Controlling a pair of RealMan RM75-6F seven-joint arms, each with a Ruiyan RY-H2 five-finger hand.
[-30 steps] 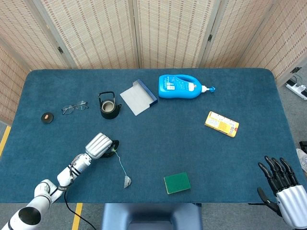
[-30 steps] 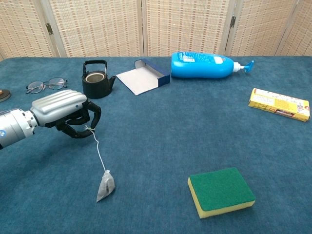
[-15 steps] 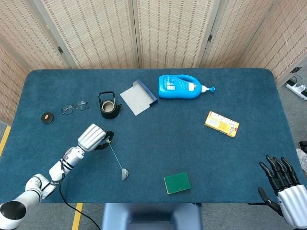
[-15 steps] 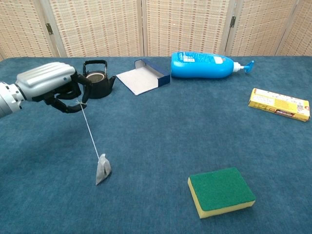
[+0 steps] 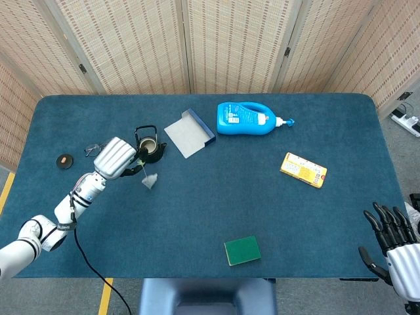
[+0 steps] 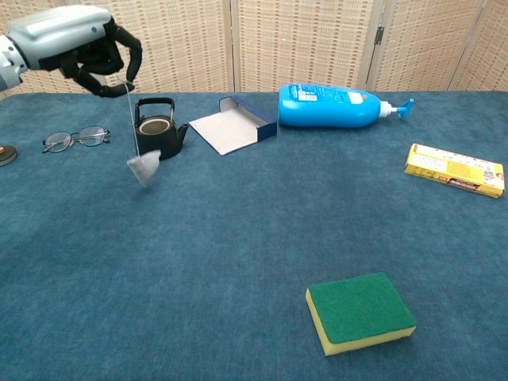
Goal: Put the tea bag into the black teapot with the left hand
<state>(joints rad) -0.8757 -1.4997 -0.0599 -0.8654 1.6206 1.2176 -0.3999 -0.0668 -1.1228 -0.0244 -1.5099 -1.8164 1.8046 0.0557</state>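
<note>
Robot hand (image 6: 75, 44), pinching the string, is dangling the tea bag (image 6: 144, 168) beside the black teapot (image 6: 159, 128); centring over its mouth before lowering looks advisable.

The grey tea bag (image 6: 144, 168) hangs on its string beside the black teapot (image 6: 159, 131) (upright, lidless).

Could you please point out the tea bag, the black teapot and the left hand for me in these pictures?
tea bag (image 6: 144, 168), chest view, on the pouch hanging from its string.
black teapot (image 6: 159, 139), chest view, on its round body below the open top.
left hand (image 6: 75, 41), chest view, on the silver back of the hand.
</note>
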